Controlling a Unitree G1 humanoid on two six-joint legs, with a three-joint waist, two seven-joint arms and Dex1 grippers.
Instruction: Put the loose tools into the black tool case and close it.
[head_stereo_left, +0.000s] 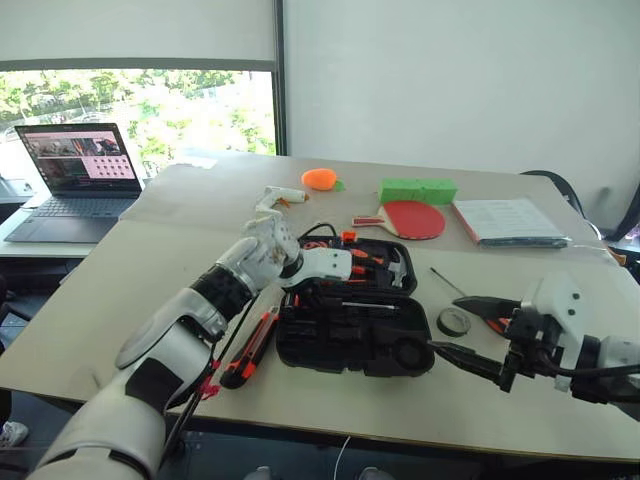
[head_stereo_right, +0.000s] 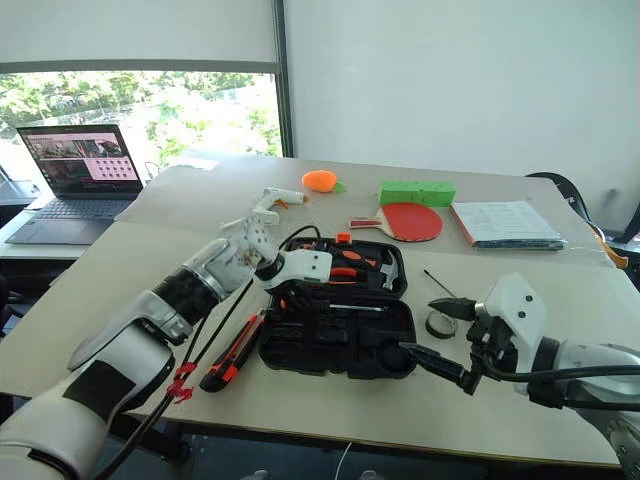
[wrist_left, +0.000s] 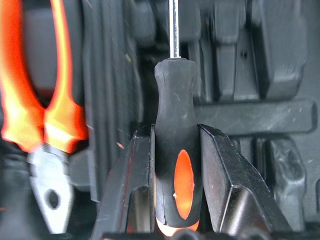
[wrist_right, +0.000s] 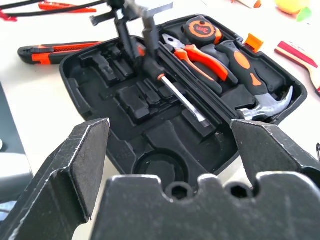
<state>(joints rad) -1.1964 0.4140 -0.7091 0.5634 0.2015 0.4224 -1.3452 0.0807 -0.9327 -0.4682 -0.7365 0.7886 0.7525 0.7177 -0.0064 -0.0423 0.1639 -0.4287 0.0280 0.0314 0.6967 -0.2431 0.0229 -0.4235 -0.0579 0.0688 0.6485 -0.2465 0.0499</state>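
Here the left tool (wrist_left: 175, 165) grips a screwdriver (wrist_left: 176, 150) — shaft lengthwise along the case (wrist_right: 150, 145); right tool (wrist_right: 172, 165) open.

Matt black plastic case (wrist_right: 125, 150); glossy metal screwdriver shaft (wrist_right: 182, 99).

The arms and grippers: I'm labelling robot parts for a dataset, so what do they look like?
Both arms have glossy white shells with black joint sections and black cables, the left arm's tied with red clips. The left gripper and right gripper each have two black, wedge-shaped fingers, scuffed at the edges, on a white wrist housing.
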